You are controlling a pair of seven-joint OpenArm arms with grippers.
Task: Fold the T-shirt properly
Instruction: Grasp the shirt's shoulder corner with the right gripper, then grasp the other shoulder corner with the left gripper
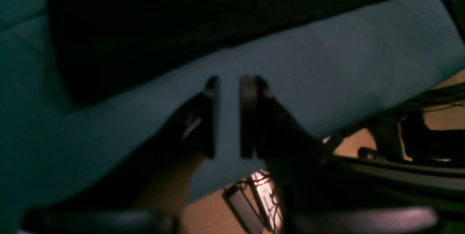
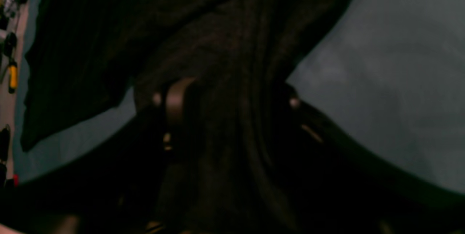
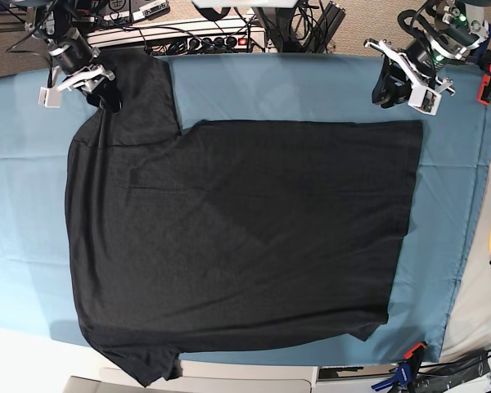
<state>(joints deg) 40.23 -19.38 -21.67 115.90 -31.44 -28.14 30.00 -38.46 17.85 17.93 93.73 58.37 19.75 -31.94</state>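
Right gripper (image 3: 106,90) closing on sleeve of large plain black cotton T-shirt (image 3: 237,237) on teal-blue table cloth (image 3: 311,86); left gripper (image 1: 228,117) hovering parted, empty. Sleeve fold-in likely next.

The T-shirt (image 3: 245,237) is matt black knit cloth, the table cloth (image 3: 311,90) smooth matt teal fabric.
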